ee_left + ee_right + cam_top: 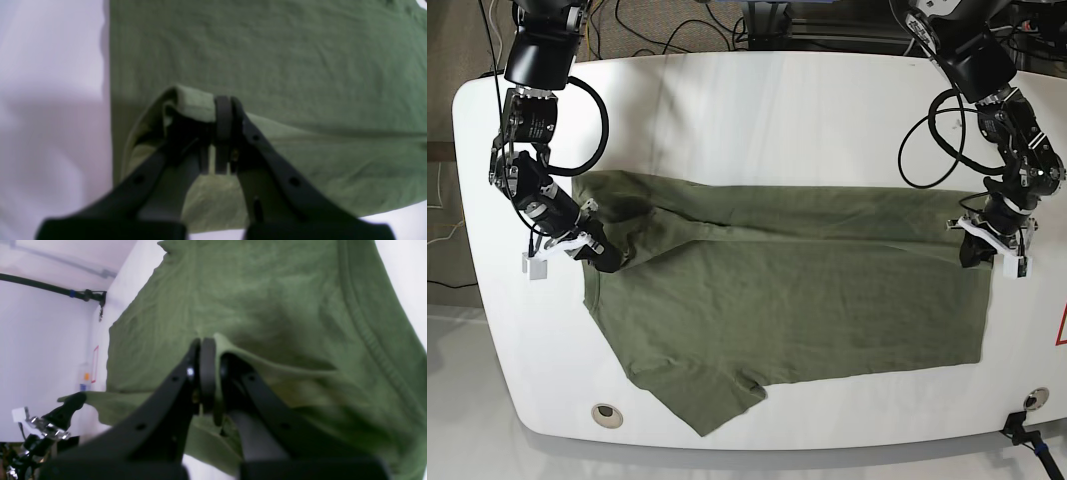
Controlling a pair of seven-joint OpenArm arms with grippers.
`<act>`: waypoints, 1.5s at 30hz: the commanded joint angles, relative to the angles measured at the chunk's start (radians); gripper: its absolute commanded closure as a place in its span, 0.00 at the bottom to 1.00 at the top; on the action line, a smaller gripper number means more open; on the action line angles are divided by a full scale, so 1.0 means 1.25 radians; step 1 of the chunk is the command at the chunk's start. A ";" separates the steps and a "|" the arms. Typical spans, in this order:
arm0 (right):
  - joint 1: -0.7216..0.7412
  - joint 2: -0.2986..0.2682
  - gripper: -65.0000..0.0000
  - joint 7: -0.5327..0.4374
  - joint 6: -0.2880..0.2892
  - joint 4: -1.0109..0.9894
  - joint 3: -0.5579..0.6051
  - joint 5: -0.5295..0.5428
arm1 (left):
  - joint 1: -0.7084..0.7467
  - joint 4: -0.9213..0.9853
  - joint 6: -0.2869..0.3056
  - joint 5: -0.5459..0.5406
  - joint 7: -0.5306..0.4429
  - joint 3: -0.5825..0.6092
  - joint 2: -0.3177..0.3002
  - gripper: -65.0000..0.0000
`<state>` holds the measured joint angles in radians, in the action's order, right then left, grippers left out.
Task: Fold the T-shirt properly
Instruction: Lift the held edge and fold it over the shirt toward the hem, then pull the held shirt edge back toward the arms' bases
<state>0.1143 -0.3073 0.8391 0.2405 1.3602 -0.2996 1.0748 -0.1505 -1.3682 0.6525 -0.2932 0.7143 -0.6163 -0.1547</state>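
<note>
Pincers grip T-shirt (pixel 807 300) edges. Left pincer (pixel 223 110) is clamped on a raised fold; right pincer (pixel 204 353) is clamped likewise, both above the bench (pixel 757 110).

Both wrist views are soft and out of focus. In the left wrist view the left pincer (pixel 223 115) has one fingertip buried under a bunched fold of the T-shirt (pixel 283 66), and the frame's lower edge cuts off the pincer's base. The shirt runs off that picture's top and right edges.

In the right wrist view the right pincer (pixel 208 368) blocks the cloth beneath it, and the shirt runs past the top, right and bottom edges.

From the base view, near the worktop (pixel 757 100) right edge, the left pincer's tips are too small to make out; both arms are cropped at the top.
</note>
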 commanded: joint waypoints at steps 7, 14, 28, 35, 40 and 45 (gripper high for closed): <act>0.053 -0.014 1.00 -0.019 0.012 -0.056 -0.004 0.011 | -0.046 0.053 0.002 -0.015 -0.074 0.015 -0.032 1.00; 0.069 -0.016 1.00 -0.019 0.012 -0.081 -0.004 0.010 | -0.045 0.057 0.002 -0.015 -0.119 0.068 -0.046 1.00; 0.086 -0.014 0.82 -0.020 0.012 -0.080 -0.005 -0.136 | -0.046 0.079 0.002 -0.015 -0.122 0.073 -0.071 1.00; 0.076 -0.015 0.37 -0.021 0.012 0.017 -0.006 -0.239 | -0.042 0.073 0.002 -0.016 -0.123 0.069 -0.101 0.38; -0.010 -0.046 0.37 -0.021 0.008 0.189 -0.010 -0.245 | 0.022 -0.003 0.005 -0.016 -0.194 0.073 -0.116 0.38; -0.162 -0.079 0.37 -0.064 0.007 0.356 -0.011 -0.304 | 0.155 -0.145 0.002 -0.015 -0.269 0.105 -0.119 0.38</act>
<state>-0.0937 -0.3946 0.7830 0.2417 1.7504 -0.3096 0.7254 0.0528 -1.5253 0.6510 -0.2909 0.4088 -0.4820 -0.2893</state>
